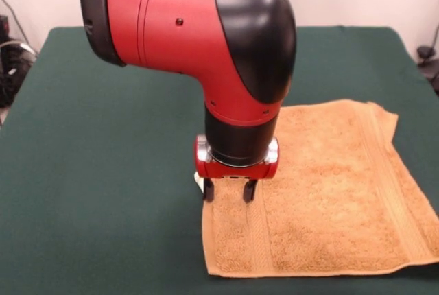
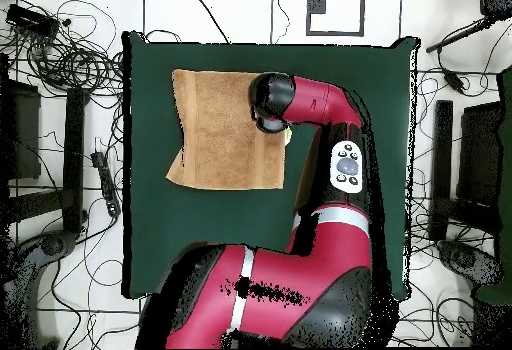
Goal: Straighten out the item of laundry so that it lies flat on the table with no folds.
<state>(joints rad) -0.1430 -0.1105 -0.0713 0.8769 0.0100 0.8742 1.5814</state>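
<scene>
Mostly flat, the terry towel (image 1: 329,192) (roughly square) covers green felt table (image 1: 103,171).

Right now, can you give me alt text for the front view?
The red and black arm's gripper stands at the left edge of the orange towel, jaws apart. The towel is spread on the green table, one far corner folded.
</scene>
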